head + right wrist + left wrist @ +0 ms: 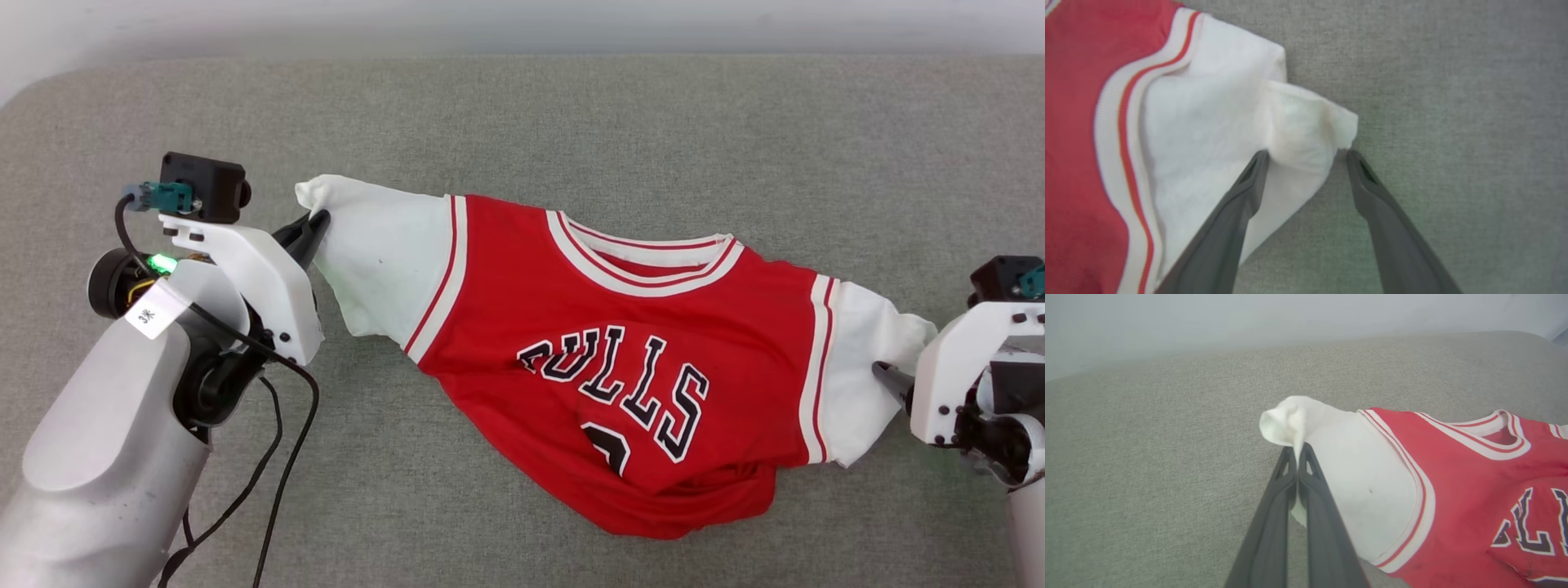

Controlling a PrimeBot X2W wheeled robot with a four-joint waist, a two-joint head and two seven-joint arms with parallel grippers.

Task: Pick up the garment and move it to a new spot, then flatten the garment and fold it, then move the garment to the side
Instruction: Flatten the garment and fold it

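Note:
The garment (620,359), a red jersey T-shirt with white sleeves and "BULLS" lettering, lies spread across the grey cushion, its hem bunched near the front. My left gripper (317,224) is shut on the edge of the garment's white left-hand sleeve (1339,473); the pinched cloth sticks out past the fingertips (1297,451). At the far right, my right gripper (890,377) stands open at the other white sleeve (1241,122), with the sleeve's tip lying between its two fingers (1306,153) and one finger (1241,196) resting over the cloth.
The grey fabric surface (522,122) stretches in all directions, with a pale wall behind its back edge. A black cable (282,457) hangs from my left arm near the lower left.

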